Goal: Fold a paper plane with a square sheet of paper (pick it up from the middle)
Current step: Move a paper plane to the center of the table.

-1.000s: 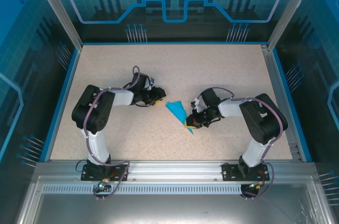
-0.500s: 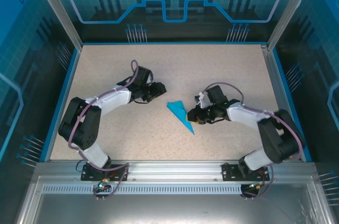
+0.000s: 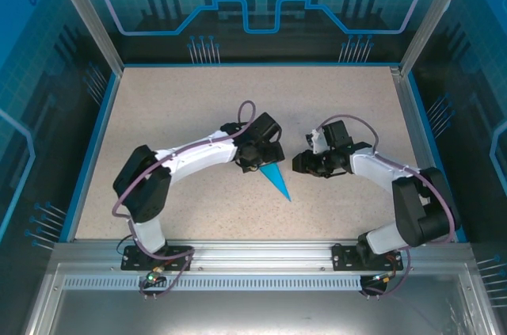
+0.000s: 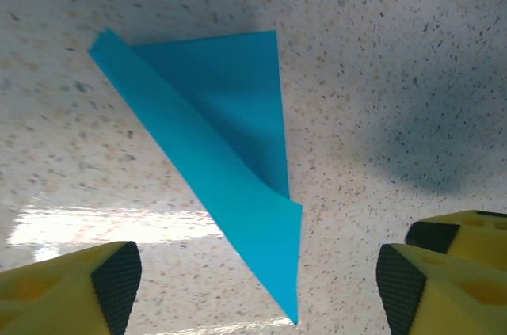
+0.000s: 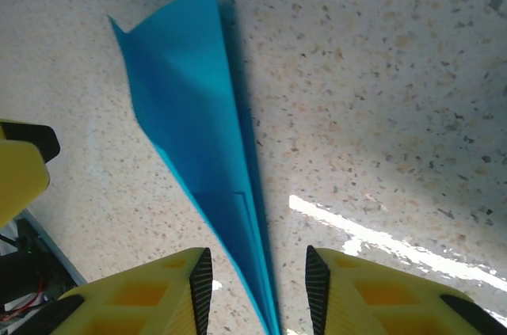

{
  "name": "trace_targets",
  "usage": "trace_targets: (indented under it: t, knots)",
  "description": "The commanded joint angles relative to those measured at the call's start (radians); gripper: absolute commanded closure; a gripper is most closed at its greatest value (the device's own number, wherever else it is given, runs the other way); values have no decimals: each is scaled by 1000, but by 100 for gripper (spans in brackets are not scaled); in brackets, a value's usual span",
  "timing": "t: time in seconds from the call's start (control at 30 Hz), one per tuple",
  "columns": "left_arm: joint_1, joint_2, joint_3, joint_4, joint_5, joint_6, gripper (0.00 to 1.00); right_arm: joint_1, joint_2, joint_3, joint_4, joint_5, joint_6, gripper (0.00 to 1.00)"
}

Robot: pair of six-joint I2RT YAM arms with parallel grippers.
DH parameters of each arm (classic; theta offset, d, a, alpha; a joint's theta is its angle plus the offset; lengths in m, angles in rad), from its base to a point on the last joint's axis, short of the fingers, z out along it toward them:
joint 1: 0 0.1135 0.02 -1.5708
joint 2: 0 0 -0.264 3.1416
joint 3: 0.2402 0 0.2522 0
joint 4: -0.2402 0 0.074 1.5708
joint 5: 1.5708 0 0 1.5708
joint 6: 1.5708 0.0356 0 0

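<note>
Both jaws now stand apart with nothing between the pads. The yellow-fingered, black-padded left gripper (image 4: 257, 272) is spread wide, and the matching right gripper (image 5: 257, 275) is parted only narrowly. A second ago both were closer to shut, the right one closed at the sharp end of the paper. On the speckled beige table (image 3: 158, 97), the white left arm (image 3: 198, 157) has moved in from just off to the side, so its jaws now hang over the broad end. The white right arm (image 3: 380, 169) has drawn back beside the paper. The small bright cyan-blue folded paper plane (image 4: 214, 129) lies flat and free. It sits just ahead of the left jaws, its lower corner reaching in between them. In the right wrist view its long point runs between the right pads with bare table on either side. We cannot tell how high those pads stand above it. One flap sits slightly raised along the centre crease. We judge the fold released and the left jaws lining up for a fresh hold near the middle.
</note>
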Motion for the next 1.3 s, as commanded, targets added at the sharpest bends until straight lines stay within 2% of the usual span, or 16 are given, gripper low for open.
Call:
trace_targets:
  t: [0.0, 0.2, 0.43, 0.7, 1.03, 1.27]
  knots:
    - [-7, 66, 60, -91, -34, -76, 17, -15, 14, -20, 26, -34, -11, 61]
    - [-7, 158, 160, -188, -52, -95, 15, -19, 55, -19, 38, -82, -32, 61]
    - [-1, 197, 151, -177, -28, -105, 15, -18, 102, -6, 52, -138, -49, 61]
    - [23, 152, 78, -132, -13, -96, 37, -11, 158, 23, 66, -174, -34, 60]
    - [38, 41, -78, -50, -12, -94, 50, 49, 194, 98, 19, -151, -77, 59]
    - [48, 21, -131, -13, -4, -75, 63, 107, 246, 138, -9, -111, -96, 59]
